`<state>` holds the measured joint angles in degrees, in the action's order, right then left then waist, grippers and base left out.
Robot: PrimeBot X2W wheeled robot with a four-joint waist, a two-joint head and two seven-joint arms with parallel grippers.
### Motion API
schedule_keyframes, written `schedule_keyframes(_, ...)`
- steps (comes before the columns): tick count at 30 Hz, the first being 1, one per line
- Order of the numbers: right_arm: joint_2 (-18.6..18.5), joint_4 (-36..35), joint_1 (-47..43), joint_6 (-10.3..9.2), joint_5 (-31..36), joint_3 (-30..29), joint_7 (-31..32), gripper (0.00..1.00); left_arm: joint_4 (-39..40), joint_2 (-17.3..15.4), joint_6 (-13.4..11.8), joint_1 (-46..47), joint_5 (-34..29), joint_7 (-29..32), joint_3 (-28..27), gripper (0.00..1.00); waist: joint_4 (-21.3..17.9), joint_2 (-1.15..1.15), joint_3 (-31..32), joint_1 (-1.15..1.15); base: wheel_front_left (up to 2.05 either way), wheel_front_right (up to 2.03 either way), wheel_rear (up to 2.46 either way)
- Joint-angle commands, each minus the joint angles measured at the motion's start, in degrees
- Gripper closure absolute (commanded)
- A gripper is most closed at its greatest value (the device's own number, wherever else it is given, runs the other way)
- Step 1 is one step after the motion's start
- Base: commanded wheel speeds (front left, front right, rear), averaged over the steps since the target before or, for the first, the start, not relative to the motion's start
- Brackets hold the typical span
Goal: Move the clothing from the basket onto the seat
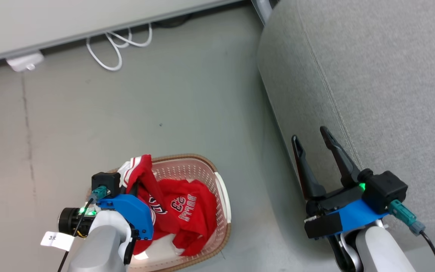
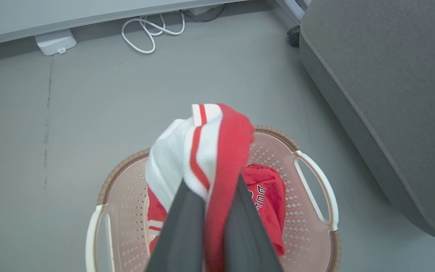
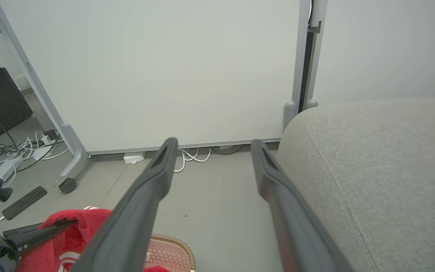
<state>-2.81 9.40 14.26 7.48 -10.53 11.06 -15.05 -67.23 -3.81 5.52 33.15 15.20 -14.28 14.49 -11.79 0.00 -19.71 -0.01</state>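
While clamped on the striped garment (image 2: 202,139) with left claw (image 2: 213,189), lift clear of the basket (image 2: 278,134), swing right over the seat (image 1: 372,75); leave right claw (image 1: 310,135) spread.

Two smooth pale-grey forearms (image 1: 96,245), each capped by a bright blue bracket (image 1: 130,211) and a black block (image 1: 385,189) with a green light — a teal plug (image 1: 402,213) trails a black cable (image 1: 431,241). The right gripper (image 1: 309,134) has long, dark, tapering fingers; the left arm wears a white tag (image 1: 57,240) (writing unreadable).
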Motion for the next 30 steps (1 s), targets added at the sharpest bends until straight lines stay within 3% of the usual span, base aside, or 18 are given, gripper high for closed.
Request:
schedule_keyframes(1,-0.1,0.5,-1.0,0.03,0.2,-0.1,-0.2,0.00,0.8,0.1,0.3,-0.8,0.2,-0.5,0.5,1.00,2.9,0.00,3.9,0.01,0.00,0.00,0.00)
schedule_keyframes(15,-0.1,3.3,-5.4,0.03,0.7,0.0,-0.2,0.00,12.9,0.9,2.0,-3.2,3.6,-0.8,7.7,1.00,7.0,0.00,12.8,0.01,0.00,0.00,0.00)
schedule_keyframes(30,-0.1,4.7,-8.2,0.03,0.6,2.1,0.2,0.00,29.4,0.9,1.9,-2.4,10.6,4.4,16.6,1.00,7.9,0.00,18.2,0.01,0.00,0.00,0.00)
